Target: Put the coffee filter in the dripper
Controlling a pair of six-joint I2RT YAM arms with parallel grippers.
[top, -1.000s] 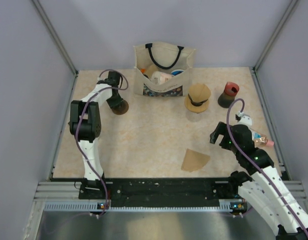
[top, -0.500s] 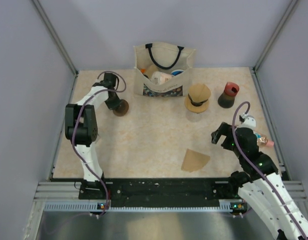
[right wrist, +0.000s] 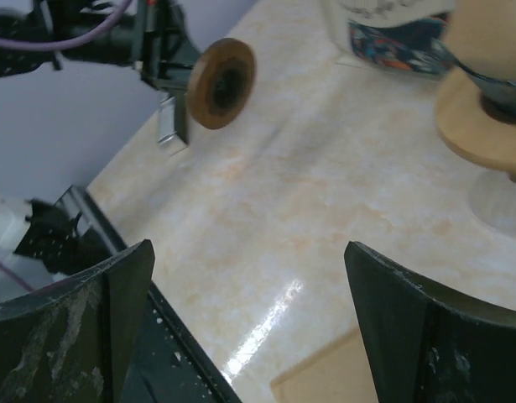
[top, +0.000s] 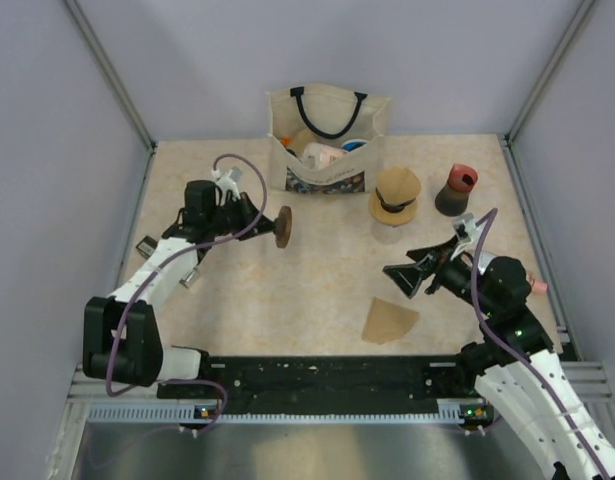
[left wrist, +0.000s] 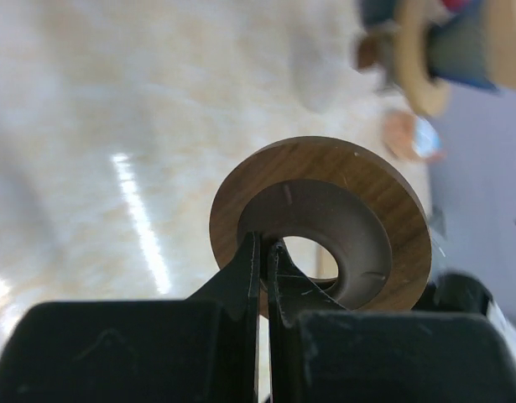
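Observation:
The coffee filter [top: 389,320], a flat tan paper wedge, lies on the table near the front edge; one corner of the filter [right wrist: 325,382] shows low between my right fingers. The dripper [top: 395,197] stands at the back right, a blue band over a tan ring base with a tan cone-shaped top. It also shows as the dripper [right wrist: 484,92] in the right wrist view. My right gripper [top: 417,262] hovers open just behind the filter, nothing in it [right wrist: 247,252]. My left gripper [top: 272,226] is shut on the dark middle of a brown ring [left wrist: 383,193], held on edge above the table.
A canvas tote bag [top: 327,150] with several items stands at the back centre. A dark brown grinder with a red top [top: 455,190] is right of the dripper. A small metal piece [top: 190,276] lies beside the left arm. Frame rails border the table.
The left gripper closed on the brown ring, lifted it and swung it from the back left toward the middle. The right gripper turned and reached left, over the area behind the filter.

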